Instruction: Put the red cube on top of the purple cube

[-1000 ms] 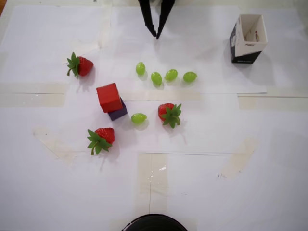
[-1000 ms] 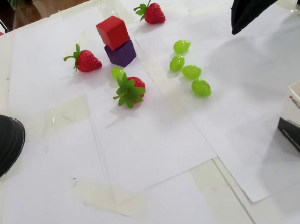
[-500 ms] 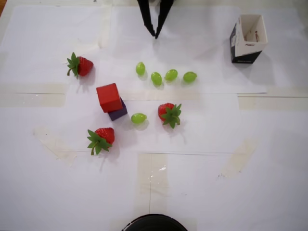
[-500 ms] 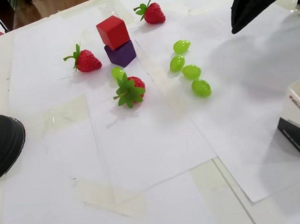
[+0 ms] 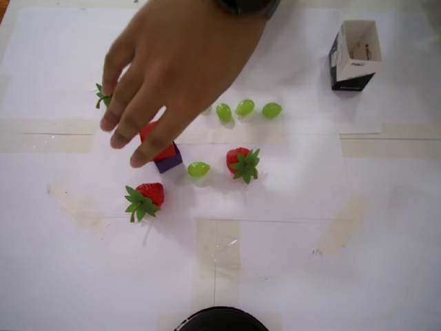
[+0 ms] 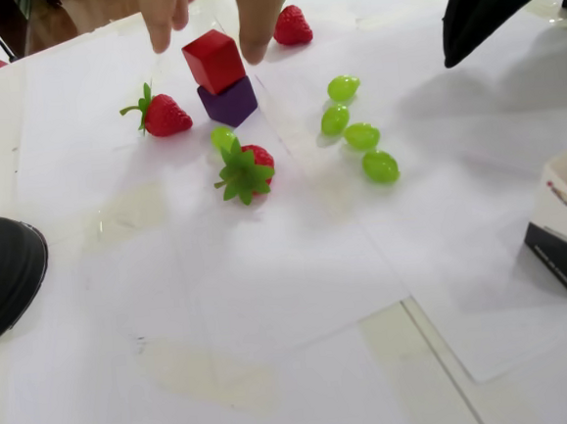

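The red cube point(image 6: 215, 60) sits on top of the purple cube point(image 6: 228, 102), slightly askew, at the far left-centre of the fixed view. A person's hand point(image 5: 179, 62) reaches in from the top of the overhead view, fingers spread over and beside the red cube point(image 5: 164, 150); only a corner of the purple cube point(image 5: 171, 161) shows there. My gripper point(image 6: 448, 63) hangs as one dark wedge at the top right of the fixed view, far from the cubes, shut and holding nothing. The hand hides it in the overhead view.
Three strawberries lie around the stack point(image 5: 145, 198) point(image 5: 241, 163) point(image 6: 293, 25). Several green grapes point(image 5: 244, 107) lie right of it, one point(image 5: 198, 168) beside the purple cube. An open black-and-white box point(image 5: 355, 55) stands at the far right. A black round object point(image 5: 220, 321) sits at the near edge.
A person's hand has come in from the top and now spreads over the stacked cubes. The cubes and fruit have not moved; the gripper has barely shifted.
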